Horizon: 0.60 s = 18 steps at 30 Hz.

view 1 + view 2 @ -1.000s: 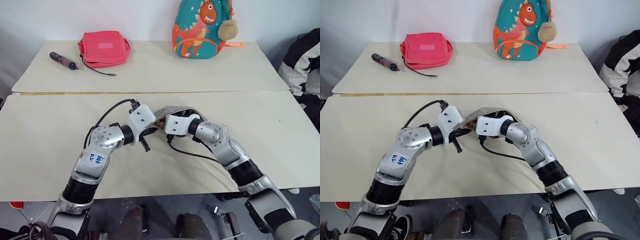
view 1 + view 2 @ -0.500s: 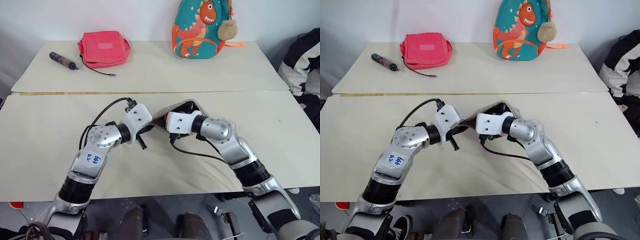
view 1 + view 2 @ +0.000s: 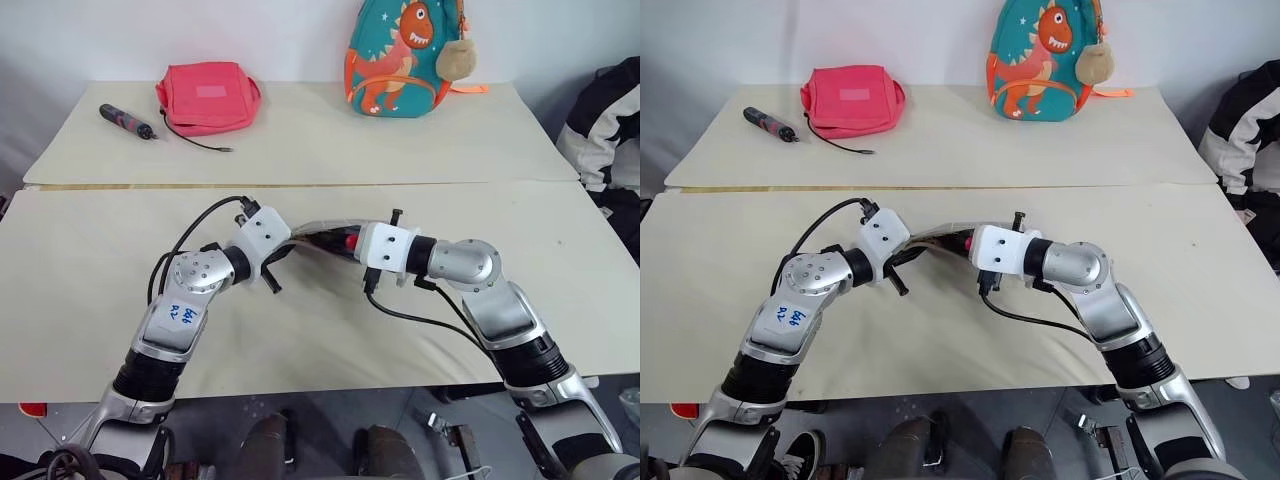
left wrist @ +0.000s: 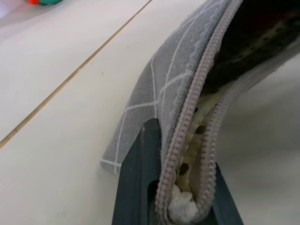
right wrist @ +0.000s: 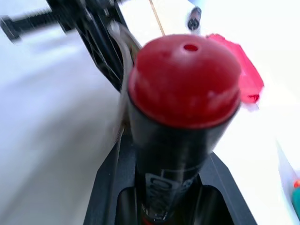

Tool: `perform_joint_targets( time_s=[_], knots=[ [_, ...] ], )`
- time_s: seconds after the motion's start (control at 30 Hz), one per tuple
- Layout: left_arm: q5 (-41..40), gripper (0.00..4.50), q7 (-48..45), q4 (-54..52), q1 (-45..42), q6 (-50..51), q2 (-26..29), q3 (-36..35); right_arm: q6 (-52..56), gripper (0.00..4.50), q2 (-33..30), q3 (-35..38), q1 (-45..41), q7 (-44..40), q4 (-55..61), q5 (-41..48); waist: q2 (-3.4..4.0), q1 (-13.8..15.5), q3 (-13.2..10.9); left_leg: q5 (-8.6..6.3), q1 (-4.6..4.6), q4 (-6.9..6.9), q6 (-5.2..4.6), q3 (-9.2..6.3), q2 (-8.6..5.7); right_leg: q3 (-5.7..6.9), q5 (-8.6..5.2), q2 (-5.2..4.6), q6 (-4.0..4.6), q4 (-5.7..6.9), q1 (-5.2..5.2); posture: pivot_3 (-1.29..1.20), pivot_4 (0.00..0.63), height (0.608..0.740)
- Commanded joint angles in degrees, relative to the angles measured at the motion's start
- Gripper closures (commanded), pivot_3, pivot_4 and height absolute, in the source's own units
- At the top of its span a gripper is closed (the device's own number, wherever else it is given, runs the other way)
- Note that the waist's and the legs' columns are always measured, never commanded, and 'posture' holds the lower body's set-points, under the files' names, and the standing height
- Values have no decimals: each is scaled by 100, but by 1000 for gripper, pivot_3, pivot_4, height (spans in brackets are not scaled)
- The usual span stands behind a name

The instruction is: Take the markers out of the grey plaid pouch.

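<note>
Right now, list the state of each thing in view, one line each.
grey plaid pouch: unzipped, one end clamped, lifted off the table.
marker: gripped, red end showing.
left tool: shut on the pouch.
right tool: shut on the marker.
pink-red bag: closed, lying flat.
dinosaur backpack: upright.

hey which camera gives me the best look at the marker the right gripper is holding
The right wrist view: the marker rises between the right gripper's fingers, black barrel and red end up close. In the head views just a bit of red shows at the mouth of the grey plaid pouch.
</note>
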<state>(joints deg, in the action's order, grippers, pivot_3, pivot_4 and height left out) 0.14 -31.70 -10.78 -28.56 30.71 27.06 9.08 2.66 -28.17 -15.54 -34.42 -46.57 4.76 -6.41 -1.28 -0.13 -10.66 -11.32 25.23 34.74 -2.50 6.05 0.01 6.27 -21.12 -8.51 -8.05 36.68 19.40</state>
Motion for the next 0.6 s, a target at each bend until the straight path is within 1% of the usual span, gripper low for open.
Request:
perform_joint_targets(
  time_s=[0.03, 0.07, 0.13, 0.17, 0.2, 0.27, 0.33, 0.5, 0.53, 0.57, 0.6],
  knots=[
    [5, 4500, 29, -253, 8, -50, 22, -81, 2, 3890, 81, 160, 17, 90, 145, 166, 0, 0, 0, 0, 0, 0, 0, 0, 0, 0, 0, 0, 0, 0, 0, 0, 150, 740],
    [21, 4500, 32, -250, 8, -61, 33, -76, 18, 3890, 91, 177, 23, 82, 158, 206, 0, 0, 0, 0, 0, 0, 0, 0, 0, 0, 0, 0, 0, -1, 0, 0, 150, 740],
    [106, 4500, 50, -219, 13, -89, 91, -47, 700, 3890, 353, 579, 41, -79, 607, 1232, 0, -1, 0, 0, 0, 0, 0, 0, 0, 0, 0, 0, 0, 0, 0, 0, 150, 740],
    [124, 4500, 74, -201, 21, -102, 96, -63, 920, 3890, 413, 758, -2, -112, 774, 1584, 0, 0, 0, 0, 0, -1, 0, -1, 1, 0, 0, 1, 0, -2, -1, 0, 150, 740],
    [133, 4500, 121, -169, 23, -78, 89, -102, 1220, 3890, 438, 941, -41, -159, 941, 1943, 0, 1, 0, 0, 1, -1, 0, -2, 2, 1, 0, 1, 0, -2, -1, 0, 150, 740],
    [218, 4500, 192, -92, 19, -136, 154, -132, 1810, 3890, 269, 1195, -47, -331, 1196, 2479, 0, 7, 0, 0, 1, 0, 0, -2, 1, 1, 0, 0, 0, -1, -2, 0, 150, 740],
    [362, 4500, 297, 31, 21, -282, 270, -176, 2378, 3890, -40, 1524, -22, -441, 1340, 2904, 0, 23, 0, -1, 1, 1, -2, -6, -1, 3, 0, -1, 0, -2, -4, 0, 150, 740],
    [488, 4500, 293, 157, 137, -584, 468, -191, 3274, 3890, -927, 2180, -81, -530, 1111, 3366, 0, 14, 0, -5, 1, -1, -5, -4, -2, 3, 0, -6, 0, -17, -1, 0, 150, 740],
    [494, 4500, 288, 168, 156, -622, 471, -201, 3529, 3890, -1252, 2189, -44, -606, 990, 3313, 0, 13, 0, -5, 0, -4, -5, -3, -2, 2, 0, -6, 0, -16, -1, 0, 150, 740],
    [484, 4500, 288, 168, 159, -630, 446, -213, 3498, 3890, -1718, 2070, 97, -774, 703, 2993, 2, 21, -1, -5, 0, -6, -5, -2, -1, 2, 0, -7, 0, -17, 0, 0, 150, 740],
    [472, 4500, 288, 166, 162, -633, 424, -227, 3456, 3890, -2040, 1973, 194, -877, 503, 2780, 2, 48, -1, -5, 2, -6, -5, -1, -2, 3, 0, -9, 0, -17, 2, 0, 150, 740]
  ],
)
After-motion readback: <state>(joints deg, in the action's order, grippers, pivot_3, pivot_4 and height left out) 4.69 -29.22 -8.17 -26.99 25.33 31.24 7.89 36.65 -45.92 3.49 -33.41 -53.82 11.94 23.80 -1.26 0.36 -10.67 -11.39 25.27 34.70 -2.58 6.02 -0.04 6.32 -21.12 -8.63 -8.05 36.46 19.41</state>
